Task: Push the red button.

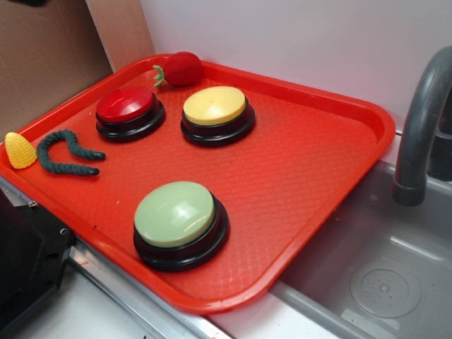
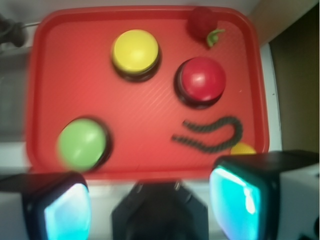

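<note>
The red button (image 1: 126,106) (image 2: 202,79), a glossy dark-red dome on a black base, stands at the back left of the red tray (image 1: 332,141) (image 2: 150,120). My gripper (image 2: 150,207) shows only in the wrist view, high above the tray's near edge and well apart from the red button. Its jaws stand wide apart with nothing between them, and the cyan pads (image 2: 237,210) face each other. In the exterior view the gripper is out of frame.
A yellow button (image 1: 215,107) (image 2: 135,51) and a pale green button (image 1: 174,214) (image 2: 81,144) share the tray. A red strawberry toy (image 1: 181,68) (image 2: 202,21), a dark green rope piece (image 1: 67,152) (image 2: 210,135) and a yellow corn toy (image 1: 19,150) lie near its edges. A grey sink (image 1: 381,268) with a faucet (image 1: 420,127) is to the right.
</note>
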